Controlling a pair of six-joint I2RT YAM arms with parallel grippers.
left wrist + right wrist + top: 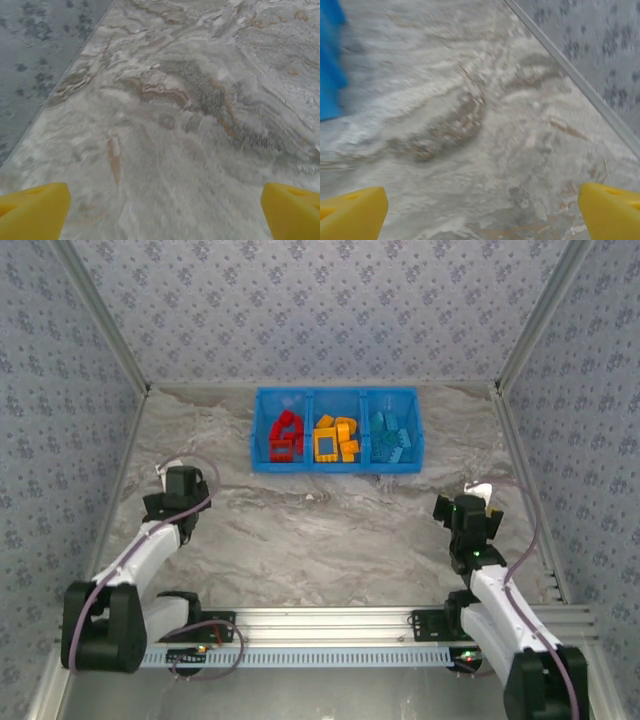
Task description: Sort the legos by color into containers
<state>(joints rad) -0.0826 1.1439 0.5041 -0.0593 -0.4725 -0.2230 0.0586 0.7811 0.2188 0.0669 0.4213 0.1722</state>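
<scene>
Both arms sit pulled back near their bases, and the blue bin (336,468) stands well ahead of them at the far side of the table (330,535), forward and to the right of the left end effector (183,490) and forward and to the left of the right end effector (465,515).

Every one of the legos we can see lies inside the bin. The red bricks (286,435) are in the compartment nearest the left end effector, the yellow-orange bricks (335,438) in the middle one, and the teal bricks (391,440) in the one nearest the right end effector. From this we judge the sorting done, or nearly so.

The left end effector (162,212) is spread wide, with bare table between its yellow fingertips (32,212). The right end effector (482,212) is spread just as wide and holds nothing, and a blue edge of the bin (330,60) shows ahead of it to the left.

We expect the bricks to be light, rigid and hard, with smooth sides that could slip under a loose pinch. They are not fragile. We would grip one across two flat opposite side walls, below the studs. An open frame we would take by one wall.
</scene>
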